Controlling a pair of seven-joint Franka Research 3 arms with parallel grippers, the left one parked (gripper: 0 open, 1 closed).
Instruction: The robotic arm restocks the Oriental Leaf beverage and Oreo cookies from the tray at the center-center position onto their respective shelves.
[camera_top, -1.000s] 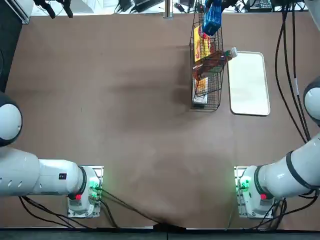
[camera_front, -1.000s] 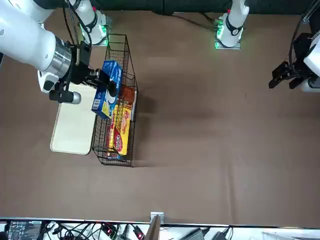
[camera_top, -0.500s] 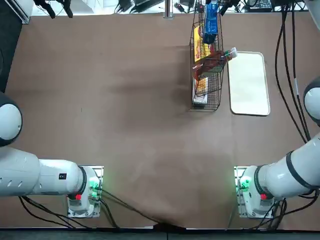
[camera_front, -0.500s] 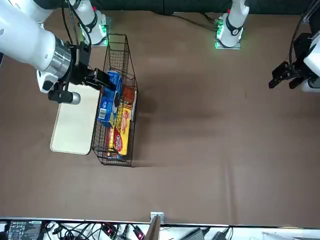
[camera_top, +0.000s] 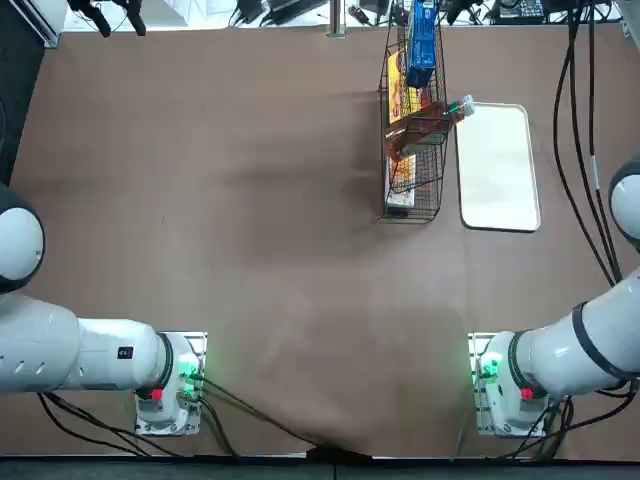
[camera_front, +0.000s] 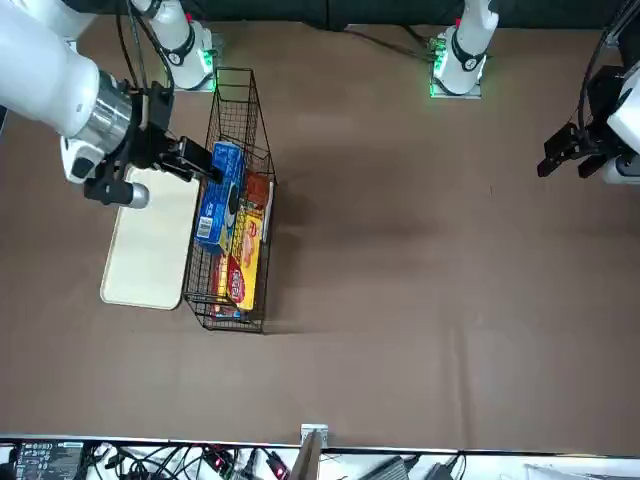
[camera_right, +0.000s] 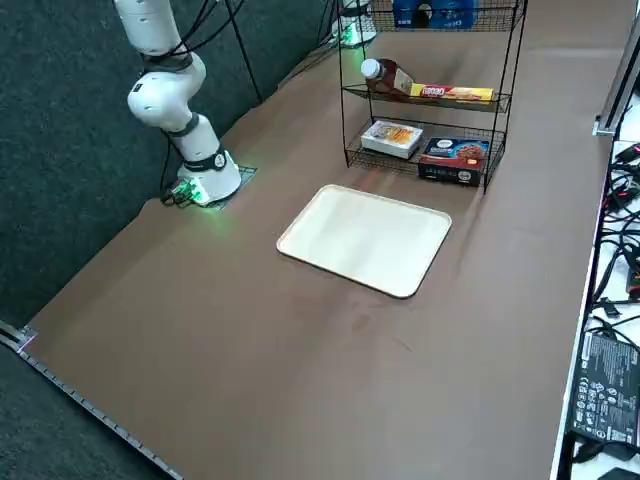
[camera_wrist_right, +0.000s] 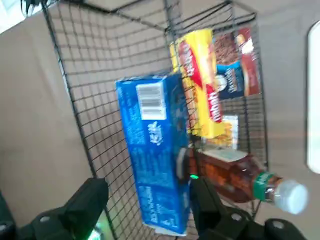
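Brown table, tray (camera_right: 365, 240) bare. My gripper (camera_wrist_right: 142, 200) hangs spread around nothing, just clear of the Oreos (camera_wrist_right: 155, 160) on the rack's (camera_front: 235, 200) top tier; I fear nudging them off.

A brown table (camera_top: 250, 230) is filling most of the top view. In the right side view, a long yellow box (camera_right: 450, 93) is lying at the upper right, and below it a pale snack packet (camera_right: 391, 138) and a dark snack box (camera_right: 453, 159) are sitting side by side. Black cables (camera_right: 625, 185) and an electronic unit (camera_right: 605, 388) are lying along the right edge. Dark carpet (camera_right: 60, 150) is showing at the left.
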